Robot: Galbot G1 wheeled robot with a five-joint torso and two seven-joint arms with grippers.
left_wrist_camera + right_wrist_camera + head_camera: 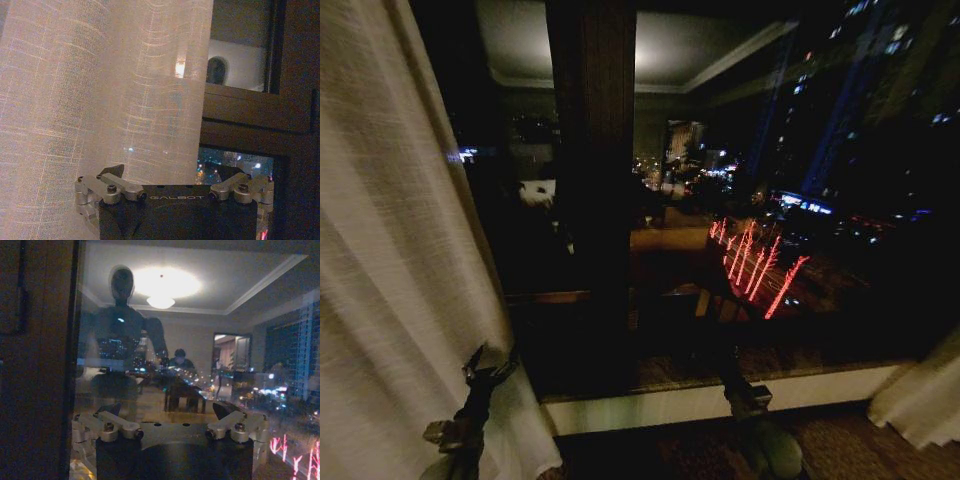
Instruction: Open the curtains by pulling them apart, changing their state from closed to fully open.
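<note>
Mostly open: left curtain [390, 250] bunched far left, right curtain [925, 400] far right. Left end effector [488, 372] spread wide beside fabric; right end effector [170, 412] wide too, facing window [770, 200]. Next: check edges fully clear.

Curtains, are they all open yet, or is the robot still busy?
Mostly open: the left curtain and right curtain hang at the sides, and the dark window shows between. The left gripper, fingers open, is at the left curtain's edge. The right gripper faces bare glass. Little looks left.
</note>
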